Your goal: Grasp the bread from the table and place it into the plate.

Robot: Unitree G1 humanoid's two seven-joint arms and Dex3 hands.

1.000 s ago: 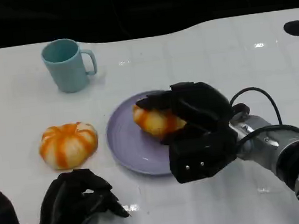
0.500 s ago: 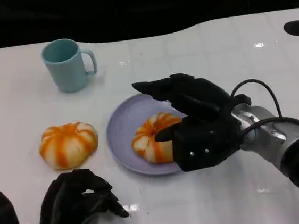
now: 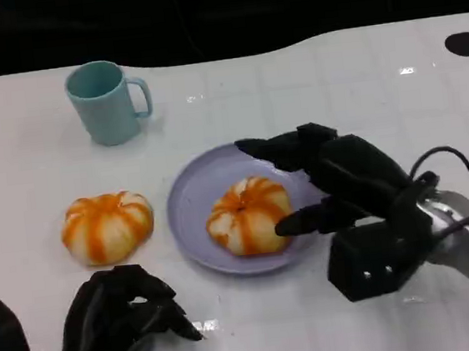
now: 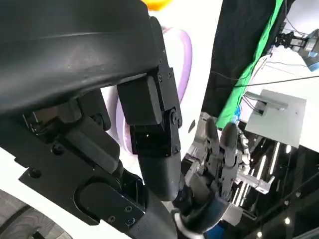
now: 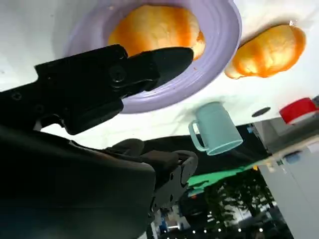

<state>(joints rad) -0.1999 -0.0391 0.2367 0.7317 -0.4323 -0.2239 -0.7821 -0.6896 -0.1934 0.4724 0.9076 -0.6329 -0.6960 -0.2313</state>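
Note:
An orange-and-white striped bread roll (image 3: 247, 214) lies on the lilac plate (image 3: 189, 209) in the middle of the table; the right wrist view shows the same roll (image 5: 154, 30) on the plate (image 5: 219, 45). My right hand (image 3: 345, 185) hovers just right of the plate with its fingers spread and nothing in them, the fingertips close to the roll. A second striped roll (image 3: 106, 226) lies on the table left of the plate. My left hand (image 3: 116, 322) rests at the near left edge, fingers curled in and holding nothing.
A light blue mug (image 3: 107, 102) stands at the back left, also seen as the mug (image 5: 214, 130) in the right wrist view. Two dark round holes (image 3: 463, 43) mark the table's far corners. Beyond the far edge it is black.
My right hand lowered the roll onto the plate, let go of it and drew back to the right with its fingers spread. The left hand has not moved.

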